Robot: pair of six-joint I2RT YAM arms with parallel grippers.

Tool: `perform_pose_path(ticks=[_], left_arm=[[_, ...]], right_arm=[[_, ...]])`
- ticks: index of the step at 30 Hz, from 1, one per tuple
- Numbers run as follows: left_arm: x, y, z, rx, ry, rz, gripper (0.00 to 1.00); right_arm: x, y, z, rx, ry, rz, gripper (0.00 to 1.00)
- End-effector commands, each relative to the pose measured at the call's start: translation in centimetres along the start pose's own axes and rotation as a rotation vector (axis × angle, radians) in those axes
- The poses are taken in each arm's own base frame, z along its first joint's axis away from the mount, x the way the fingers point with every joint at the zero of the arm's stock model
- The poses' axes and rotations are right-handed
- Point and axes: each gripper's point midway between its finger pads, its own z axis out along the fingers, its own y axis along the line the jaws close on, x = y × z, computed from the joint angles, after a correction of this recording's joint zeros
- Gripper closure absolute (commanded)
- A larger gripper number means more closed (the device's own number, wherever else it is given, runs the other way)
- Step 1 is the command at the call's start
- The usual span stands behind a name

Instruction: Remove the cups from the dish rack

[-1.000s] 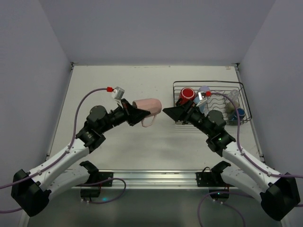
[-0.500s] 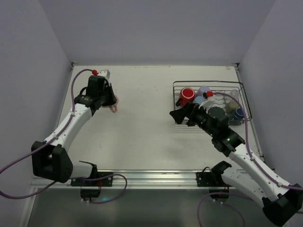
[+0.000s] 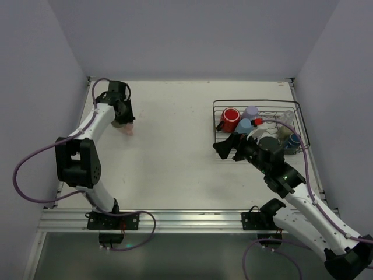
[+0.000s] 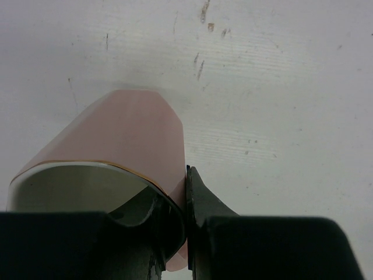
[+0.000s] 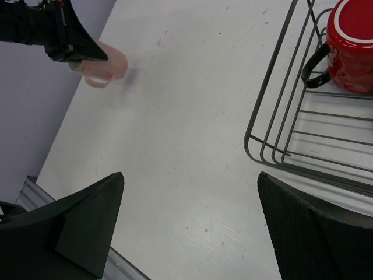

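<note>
The white table carries the wire dish rack at its far right. The rack holds a red mug at its left end, with a lavender cup and a light blue cup just beside it. Further right are a dark navy cup and some paler pieces, too small to tell apart.

The left arm is stretched out to the far left of the table, well apart from the rack. It carries the pink mug low, with the base tilted toward the table. Whether the base already touches the table cannot be told.

This looks like the placing step for the pink mug, with several cups not yet unloaded. The next move would likely be to settle the mug upright on its base before letting go, since released at this tilt it could tip or roll. The right arm seems ready to take the next cup, and the red mug is nearest to it.

The left fingers are closed on the pink mug's wall at the rim, one inside the mouth and one outside. The right fingers are spread wide and hold nothing. They hang over bare table just near of the rack's left corner, touching neither the wire nor a cup.
</note>
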Motion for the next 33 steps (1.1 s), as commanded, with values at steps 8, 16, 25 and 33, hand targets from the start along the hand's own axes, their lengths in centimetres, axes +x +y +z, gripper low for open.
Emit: perform_pose_path(ticks=[8,16,25,33], left_arm=[[-0.8,2.4,1.7,-0.129,0.036,0.065,0.79],[-2.4,2.5,-0.4,-0.140,-0.029,0.061,0.30],[-8.1,-0.9,-10.3,0.059,-0.390,-0.010,0.17],[-2.2,-10.4,-20.9,0.642,-0.567,0.113,0.16]], right_arm=[[0.3,-0.5,-0.3,0.005,-0.002,-0.046,0.01],[0.0,-0.7,0.0,0.036,0.011,-0.050,0.01],[-3.1,-3.0,-0.9,0.226,-0.054,-0.099,0.01],[-5.9,-9.1,-0.2,0.541,-0.057,-0.127,0.01]])
